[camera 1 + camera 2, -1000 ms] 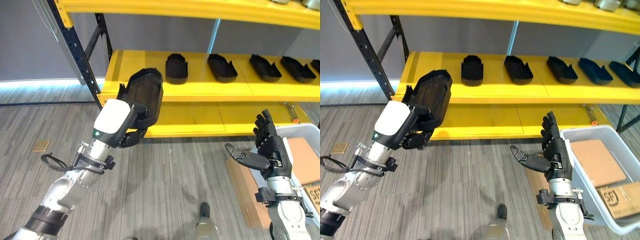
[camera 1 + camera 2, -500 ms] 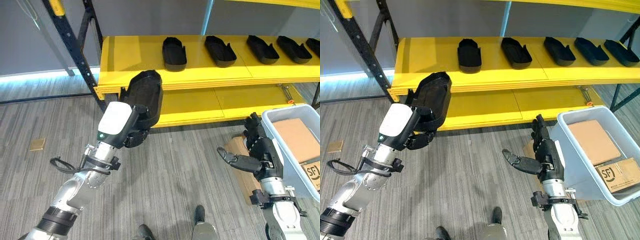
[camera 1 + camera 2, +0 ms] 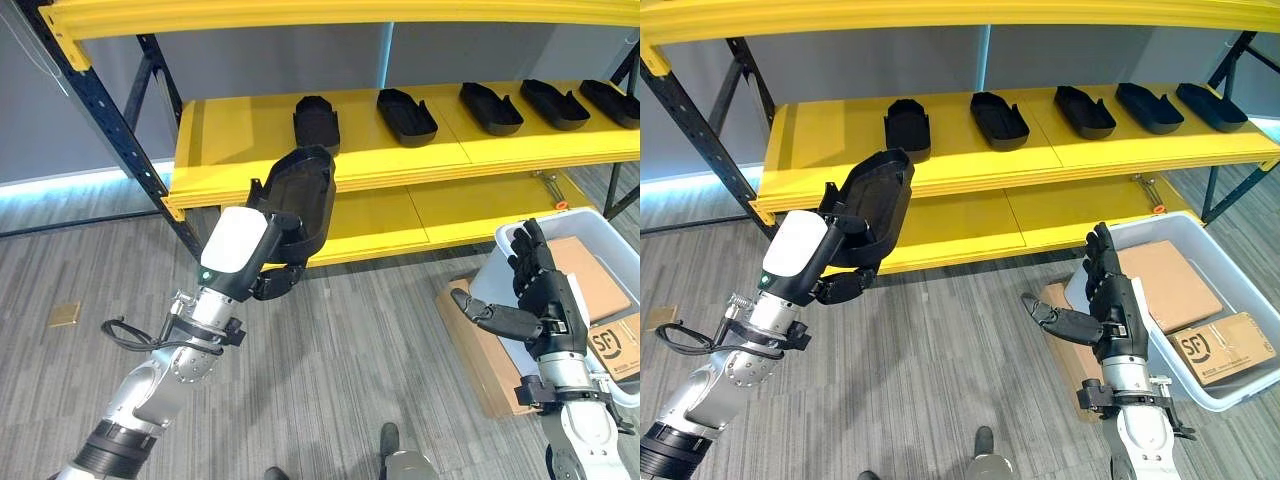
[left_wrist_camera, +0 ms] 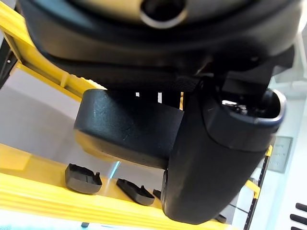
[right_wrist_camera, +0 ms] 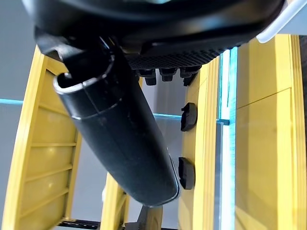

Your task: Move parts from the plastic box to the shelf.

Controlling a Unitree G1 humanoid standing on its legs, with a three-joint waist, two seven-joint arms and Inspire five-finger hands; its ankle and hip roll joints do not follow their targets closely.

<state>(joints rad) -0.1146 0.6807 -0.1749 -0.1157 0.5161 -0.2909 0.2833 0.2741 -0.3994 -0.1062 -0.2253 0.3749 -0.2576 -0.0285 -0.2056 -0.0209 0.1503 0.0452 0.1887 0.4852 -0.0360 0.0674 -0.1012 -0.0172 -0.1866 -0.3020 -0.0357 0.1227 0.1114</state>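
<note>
Grey wood-grain plank flooring (image 3: 330,340) runs under a yellow shelf (image 3: 240,130) on dark blue uprights (image 3: 110,120), backed by a plain grey wall with a strip of pale blue light along its foot at 9 o'clock. Five black parts (image 3: 407,111) sit in a row on the shelf between 12 and 2 o'clock, spaced apart, each lying flat.

The left hand (image 3: 272,280) is raised near the centre, its fingers curled round a black part (image 3: 303,195) — a shallow oblong tray shape held tilted on edge, in front of the shelf's front lip and not resting on it.

The right hand (image 3: 1108,305) stands upright at 4 o'clock, fingers straight and thumb spread, holding nothing, just beside the grey plastic box (image 3: 1230,395). The box holds flat cardboard (image 3: 1165,280) and a carton (image 3: 1225,345) with printed black lettering — the letters SF. More brown cardboard (image 3: 485,350) lies on the floor against the box.
</note>
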